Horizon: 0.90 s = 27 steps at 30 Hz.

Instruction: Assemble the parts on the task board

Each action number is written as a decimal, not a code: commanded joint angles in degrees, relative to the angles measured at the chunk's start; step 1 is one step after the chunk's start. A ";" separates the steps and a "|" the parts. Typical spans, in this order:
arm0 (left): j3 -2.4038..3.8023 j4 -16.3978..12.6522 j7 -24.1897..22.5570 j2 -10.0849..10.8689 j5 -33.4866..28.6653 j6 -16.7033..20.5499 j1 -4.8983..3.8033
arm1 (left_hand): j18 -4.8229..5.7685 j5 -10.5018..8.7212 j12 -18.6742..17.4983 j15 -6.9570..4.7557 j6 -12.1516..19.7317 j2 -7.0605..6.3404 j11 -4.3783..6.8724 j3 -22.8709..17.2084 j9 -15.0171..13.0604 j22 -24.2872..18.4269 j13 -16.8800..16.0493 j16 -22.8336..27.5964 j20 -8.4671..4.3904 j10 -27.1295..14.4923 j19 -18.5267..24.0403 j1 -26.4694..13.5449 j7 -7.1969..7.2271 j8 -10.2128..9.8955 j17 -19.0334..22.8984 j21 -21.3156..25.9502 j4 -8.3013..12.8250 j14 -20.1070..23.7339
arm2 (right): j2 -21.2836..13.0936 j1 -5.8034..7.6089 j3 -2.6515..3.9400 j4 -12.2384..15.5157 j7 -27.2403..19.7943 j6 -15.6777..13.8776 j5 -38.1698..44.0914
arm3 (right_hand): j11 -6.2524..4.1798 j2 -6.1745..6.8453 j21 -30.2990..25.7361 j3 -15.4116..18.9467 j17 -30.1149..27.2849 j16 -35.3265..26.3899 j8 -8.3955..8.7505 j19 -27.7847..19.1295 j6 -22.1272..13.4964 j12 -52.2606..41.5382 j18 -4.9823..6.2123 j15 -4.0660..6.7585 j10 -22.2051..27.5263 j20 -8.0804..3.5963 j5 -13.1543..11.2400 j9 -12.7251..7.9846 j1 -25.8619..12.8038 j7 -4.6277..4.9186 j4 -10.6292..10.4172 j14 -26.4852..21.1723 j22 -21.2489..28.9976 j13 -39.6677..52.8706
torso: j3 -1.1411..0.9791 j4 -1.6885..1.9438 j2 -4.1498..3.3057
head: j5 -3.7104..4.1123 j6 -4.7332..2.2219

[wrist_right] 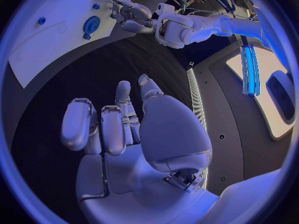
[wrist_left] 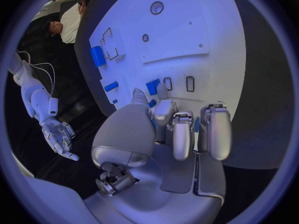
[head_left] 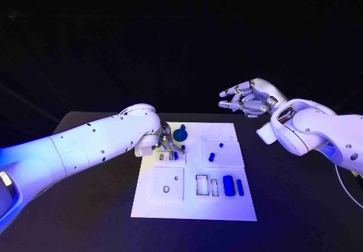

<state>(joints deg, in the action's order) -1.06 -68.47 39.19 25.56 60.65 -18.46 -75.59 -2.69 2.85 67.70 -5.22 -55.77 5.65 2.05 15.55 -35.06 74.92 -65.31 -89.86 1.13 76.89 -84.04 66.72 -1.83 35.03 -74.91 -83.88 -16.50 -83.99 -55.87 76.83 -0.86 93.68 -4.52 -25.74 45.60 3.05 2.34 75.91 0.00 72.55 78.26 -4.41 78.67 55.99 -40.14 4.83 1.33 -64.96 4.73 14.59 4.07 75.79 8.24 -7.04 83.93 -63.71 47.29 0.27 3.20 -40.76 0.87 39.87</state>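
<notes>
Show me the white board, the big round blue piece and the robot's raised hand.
task board [head_left: 193, 210]: head view, bare near edge.
round blue part [head_left: 181, 135]: head view, its middle.
right hand [head_left: 246, 98]: head view, palm, fingers apart.

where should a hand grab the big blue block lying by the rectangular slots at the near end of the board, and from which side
Probably across its two long sides, coming straight down from above. The big blue block lies flat on the task board, long axis running away from the robot, so its narrow width suits the fingers. A thinner blue bar lies close on one side and a slot frame on the other, so the fingers should stay narrow.
</notes>
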 commanded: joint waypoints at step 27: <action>-0.35 1.15 -0.66 -0.97 -1.23 -1.93 0.01 | 0.38 -0.07 -0.36 -0.32 1.59 2.13 0.27 -4.76 -2.27 4.79 0.08 -0.14 -0.35 -0.07 -1.34 8.85 0.28 0.63 -15.09 -0.20 3.58 -6.01 | 0.53 -0.03 -0.05 -0.38 0.29 0.67 -0.46 | -0.03 -0.52 -0.24 0.46 -0.06 -0.45 -0.20 -0.32 0.40 0.18 0.45 0.09 0.40 -0.17 0.56 0.03 0.42 -0.14 -0.06 2.23 0.04 -0.17 | -0.04 0.02 -0.07 | 0.02 0.60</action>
<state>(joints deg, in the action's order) -1.36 -67.35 39.02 24.72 60.17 -19.26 -75.60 -2.69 2.84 67.68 -5.22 -54.64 7.57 2.04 11.15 -37.28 74.91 -65.28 -89.86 1.14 76.88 -84.04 75.05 -1.51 35.48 -74.95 -83.88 -12.96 -83.98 -55.41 76.82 -0.91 93.24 -4.20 -25.74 45.10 3.06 2.04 75.91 0.15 72.55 78.04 -4.41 78.67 55.99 -40.15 4.83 1.33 -64.98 4.73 14.86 4.07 76.10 8.24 -7.20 83.93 -63.71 47.21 0.26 3.19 -40.83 0.98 40.40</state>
